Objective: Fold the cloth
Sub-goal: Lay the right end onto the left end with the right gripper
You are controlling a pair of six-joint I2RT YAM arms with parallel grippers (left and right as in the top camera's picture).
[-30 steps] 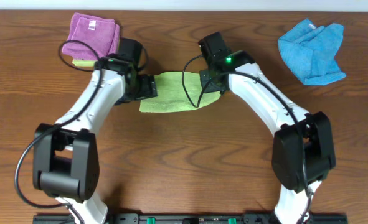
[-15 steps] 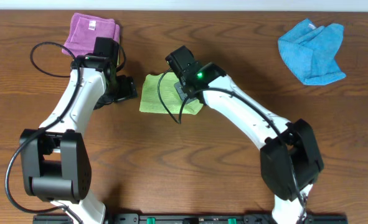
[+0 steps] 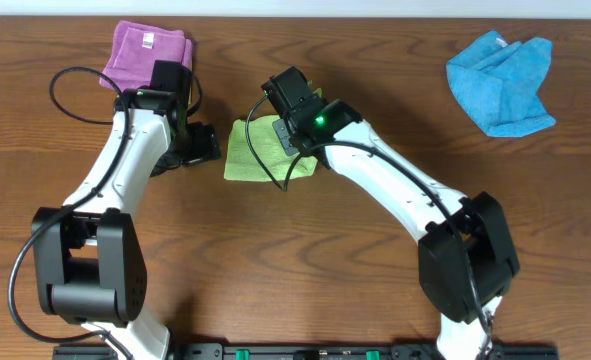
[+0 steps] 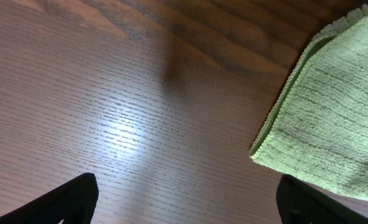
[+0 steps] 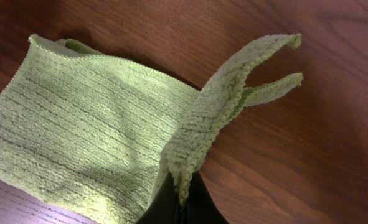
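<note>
The lime-green cloth (image 3: 243,152) lies folded on the table between the two arms. It also shows in the left wrist view (image 4: 333,118) and the right wrist view (image 5: 78,137). My right gripper (image 5: 182,202) is shut on a doubled edge of the cloth and holds that edge lifted over the rest; it sits over the cloth's right part in the overhead view (image 3: 297,130). My left gripper (image 4: 187,202) is open and empty over bare wood, just left of the cloth; it shows in the overhead view (image 3: 211,143).
A folded purple cloth (image 3: 147,52) lies at the back left, behind my left arm. A crumpled bright blue cloth (image 3: 502,80) lies at the back right. The table is brown wood (image 3: 305,260).
My right gripper has carried the cloth's right edge leftward over the rest, so the cloth is now narrower. My left gripper has let go and drawn back to the left.
</note>
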